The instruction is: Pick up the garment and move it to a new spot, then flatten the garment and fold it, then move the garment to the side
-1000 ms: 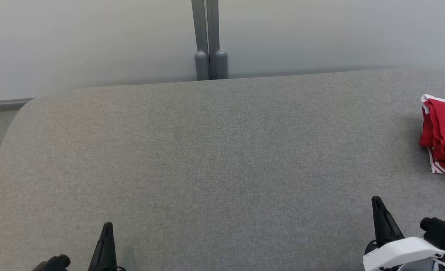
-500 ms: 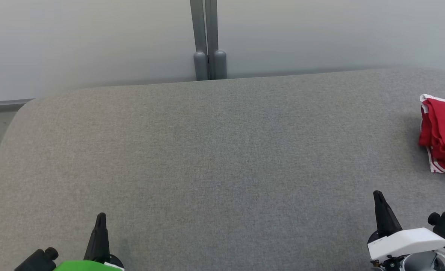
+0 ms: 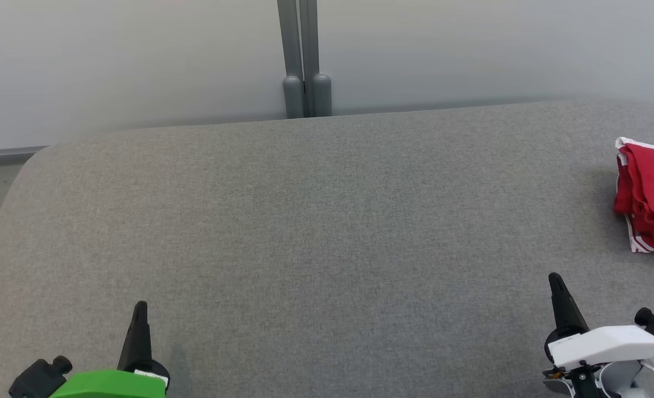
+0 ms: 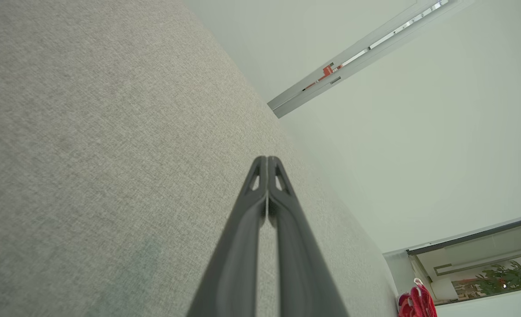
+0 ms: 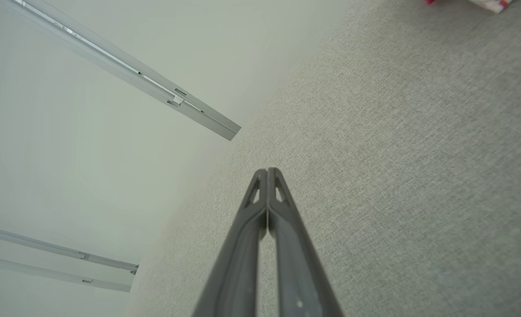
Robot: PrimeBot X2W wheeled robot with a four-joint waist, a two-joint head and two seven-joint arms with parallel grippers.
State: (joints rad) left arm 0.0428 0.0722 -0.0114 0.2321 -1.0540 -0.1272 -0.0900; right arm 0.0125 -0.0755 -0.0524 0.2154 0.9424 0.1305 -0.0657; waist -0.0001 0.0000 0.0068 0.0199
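The red garment [image 3: 650, 199] (white trim along its edges) lies in a folded stack at the right edge of the bench [image 3: 327, 221], toward the far corner. The right gripper [image 3: 554, 281] hovers near the front right corner and the left gripper [image 3: 140, 308] near the front left. Both are pinched closed on nothing.

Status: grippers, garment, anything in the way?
Left gripper shut, empty. Right gripper shut, empty. Red garment folded on grey table, robot's right, not held. No obstacle seen.
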